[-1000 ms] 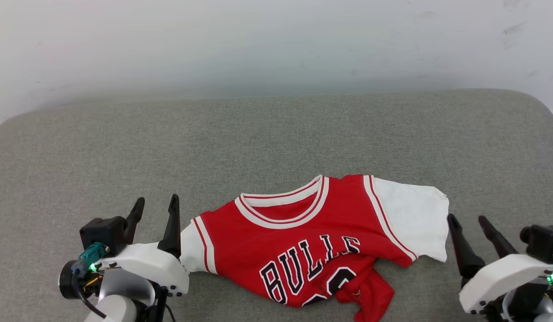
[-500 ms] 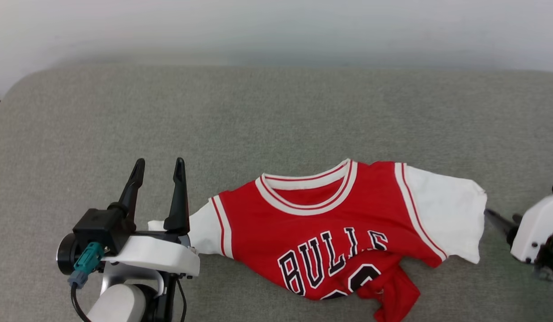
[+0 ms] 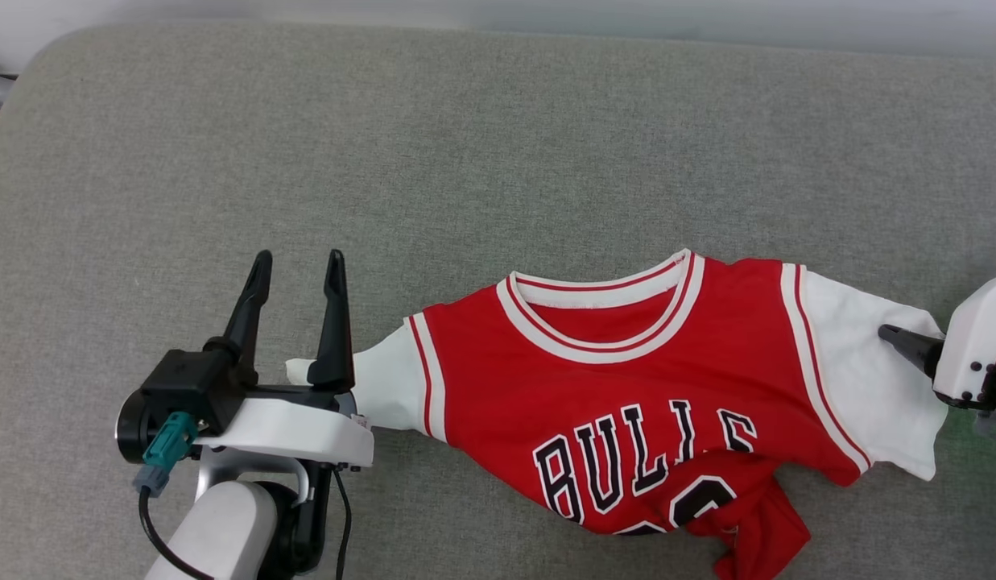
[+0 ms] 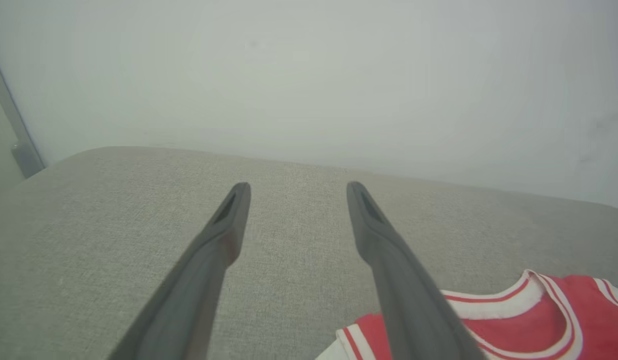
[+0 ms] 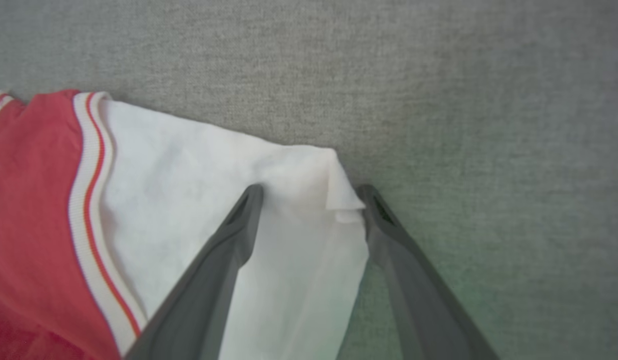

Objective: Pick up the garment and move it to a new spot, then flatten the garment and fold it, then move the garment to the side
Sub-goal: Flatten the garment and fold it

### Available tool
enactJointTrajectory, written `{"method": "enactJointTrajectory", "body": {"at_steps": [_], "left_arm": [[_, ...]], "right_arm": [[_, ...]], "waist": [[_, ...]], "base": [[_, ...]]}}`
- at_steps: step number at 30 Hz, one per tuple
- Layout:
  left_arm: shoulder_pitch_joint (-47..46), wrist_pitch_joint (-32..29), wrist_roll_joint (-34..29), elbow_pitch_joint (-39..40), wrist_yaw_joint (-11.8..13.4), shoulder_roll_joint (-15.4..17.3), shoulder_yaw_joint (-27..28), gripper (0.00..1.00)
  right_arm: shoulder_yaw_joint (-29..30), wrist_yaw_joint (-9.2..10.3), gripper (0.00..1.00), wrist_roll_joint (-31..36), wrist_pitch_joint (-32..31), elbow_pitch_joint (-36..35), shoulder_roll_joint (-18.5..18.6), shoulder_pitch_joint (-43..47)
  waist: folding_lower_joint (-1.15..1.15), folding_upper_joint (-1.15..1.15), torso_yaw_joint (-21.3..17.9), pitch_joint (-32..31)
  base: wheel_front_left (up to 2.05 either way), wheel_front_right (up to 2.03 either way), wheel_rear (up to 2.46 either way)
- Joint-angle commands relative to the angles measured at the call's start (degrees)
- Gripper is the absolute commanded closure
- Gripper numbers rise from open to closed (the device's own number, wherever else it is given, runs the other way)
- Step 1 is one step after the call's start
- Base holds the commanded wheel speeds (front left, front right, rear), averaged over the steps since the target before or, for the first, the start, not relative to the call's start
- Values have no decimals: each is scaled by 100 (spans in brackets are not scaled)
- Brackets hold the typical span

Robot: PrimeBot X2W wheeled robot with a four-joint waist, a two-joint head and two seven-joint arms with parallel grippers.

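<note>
Shirt [image 3: 626, 387] lying on the cushion [image 3: 465, 145], toward its near right part, collar [image 3: 602, 354] away from the robot. Left gripper [image 3: 298, 259] just beside the sleeve on the left [image 3: 385, 379]; right gripper [image 5: 311, 190] straddling the outer corner of the sleeve on the right [image 5: 189, 190]. Wall [image 4: 309, 75] behind the cushion.

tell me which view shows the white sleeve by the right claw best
The right wrist view: the white sleeve lies close up, and the right claw straddles its curled corner. The head view shows it smaller, beside that claw. The left wrist view shows the jersey collar.
</note>
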State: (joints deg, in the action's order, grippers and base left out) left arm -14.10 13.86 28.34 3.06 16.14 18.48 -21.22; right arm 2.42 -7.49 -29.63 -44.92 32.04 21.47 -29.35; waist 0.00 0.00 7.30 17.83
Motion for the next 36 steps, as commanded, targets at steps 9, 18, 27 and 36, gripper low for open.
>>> {"method": "enactJointTrajectory", "body": {"at_steps": [9, 18, 27, 36], "left_arm": [[77, -386, 255, -224, -59, 166, 120, 0], [-40, -2843, 1614, -166, -549, 1027, 339, 0], [-119, -4683, 2360, -625, -458, 1554, 251, 0], [-158, -5447, 2603, -1611, -560, 1367, -157, 0]], "right_arm": [[-290, -5, 100, -211, -16, 227, -195, 259], [-164, 2, 100, -68, 374, -314, -195, 261], [-244, 2, 100, -16, 381, -711, -497, 443], [-264, 2, 100, -64, 440, -775, -566, 446]], "waist": [[0, 0, -141, -160], [0, 0, -383, -433], [0, 0, -695, -362], [0, 0, -888, -229]], "base": [[0, 0, 0], [0, 0, 0], [0, 0, 0], [0, 0, 0]]}}
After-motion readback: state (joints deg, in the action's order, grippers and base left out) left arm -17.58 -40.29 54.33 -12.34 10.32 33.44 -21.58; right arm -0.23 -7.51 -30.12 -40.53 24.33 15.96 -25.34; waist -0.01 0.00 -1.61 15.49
